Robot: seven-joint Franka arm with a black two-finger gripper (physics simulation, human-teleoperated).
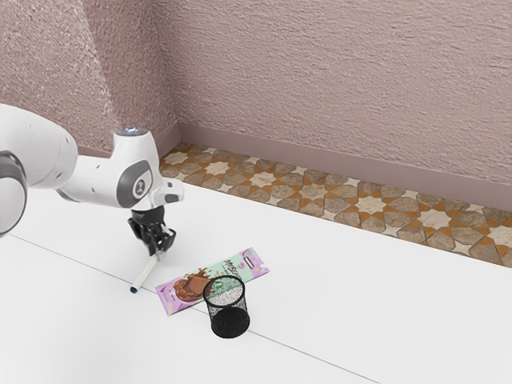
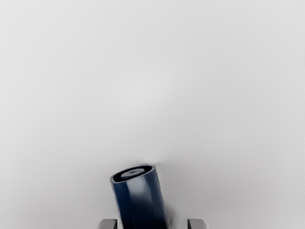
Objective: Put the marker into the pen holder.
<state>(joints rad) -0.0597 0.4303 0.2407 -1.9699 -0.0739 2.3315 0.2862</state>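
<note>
Marker (image 1: 146,274): left of the exterior view, slanting to a blue end (image 2: 143,202) at lower left; likely light, stiff, smooth and apt to roll, so best pinched squarely mid-barrel
Fingers (image 1: 159,250): released, parted at the marker's upper end, with gaps beside it
Wrapper (image 1: 188,286): lower centre, flat on the surface (image 1: 360,288)
Holder (image 1: 230,328): lower centre, upright, just beside the wrapper

The wrist view crops the marker (image 2: 142,202), the exterior the arm (image 1: 40,152)
</note>
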